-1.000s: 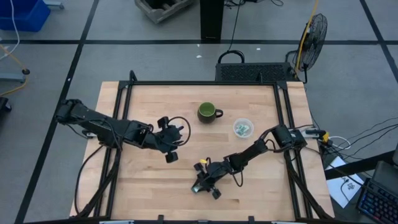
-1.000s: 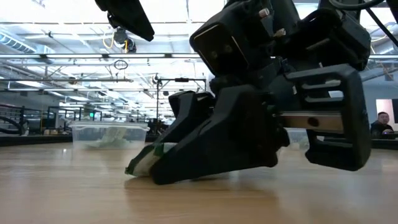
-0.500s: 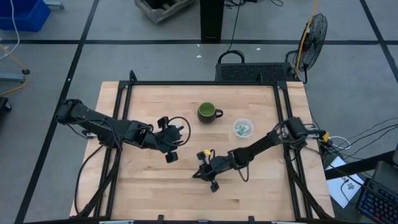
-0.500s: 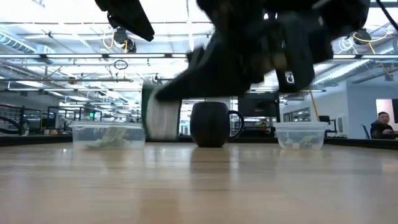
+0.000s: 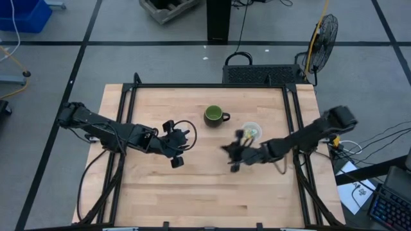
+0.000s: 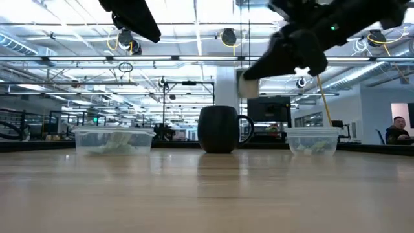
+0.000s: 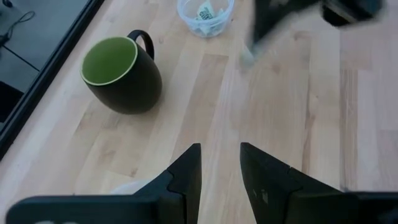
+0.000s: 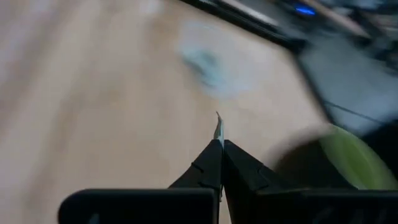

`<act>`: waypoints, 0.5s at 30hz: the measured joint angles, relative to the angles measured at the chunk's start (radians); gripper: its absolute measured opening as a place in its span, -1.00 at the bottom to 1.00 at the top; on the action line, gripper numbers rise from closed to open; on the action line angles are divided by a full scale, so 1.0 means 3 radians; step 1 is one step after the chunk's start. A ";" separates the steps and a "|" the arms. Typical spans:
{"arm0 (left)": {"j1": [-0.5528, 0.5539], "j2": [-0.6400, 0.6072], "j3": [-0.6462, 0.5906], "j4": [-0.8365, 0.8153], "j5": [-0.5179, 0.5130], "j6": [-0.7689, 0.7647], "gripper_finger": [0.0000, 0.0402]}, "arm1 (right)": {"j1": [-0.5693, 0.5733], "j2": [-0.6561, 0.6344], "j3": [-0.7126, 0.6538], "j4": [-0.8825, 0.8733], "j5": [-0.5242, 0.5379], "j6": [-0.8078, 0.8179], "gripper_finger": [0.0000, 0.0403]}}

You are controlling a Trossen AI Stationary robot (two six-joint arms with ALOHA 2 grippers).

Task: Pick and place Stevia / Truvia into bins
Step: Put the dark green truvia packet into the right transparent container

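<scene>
My right gripper (image 5: 232,154) hovers over the table's middle right, shut on a small pale Stevia packet (image 6: 246,85), just short of the dark green mug (image 5: 214,116) and a clear bin (image 5: 251,132) with packets in it. A second clear bin (image 6: 113,140) shows at the left of the low view. My left gripper (image 7: 221,163) waits open over the table's left middle (image 5: 183,142), nothing between its fingers. My right gripper pinches the packet between its two fingertips; a thin edge of it (image 8: 218,127) sticks out past them. The fingers slant down toward the table's left. The packet hangs below the tips (image 6: 246,85), lifted well clear of the table.
The mug (image 6: 220,129) stands on the table between the two bins, its handle toward the right bin (image 6: 312,140). Bare wood lies in front of them toward the near edge. A black frame rail (image 5: 295,128) runs along the table's right side. A person sits far off in the room (image 6: 396,129).
My right gripper has risen from the table near its front middle, taking the packet up with it, and has swung toward the far right, toward the mug and the right bin. It has tipped from steeply downward to nearer level. The packet now hangs clear of the wood.
</scene>
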 joint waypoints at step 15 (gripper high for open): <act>0.0000 0.0000 0.0000 0.0048 -0.0003 0.0004 -0.41 | -0.0644 -0.1794 -0.1868 0.0564 0.0638 0.1263 -1.00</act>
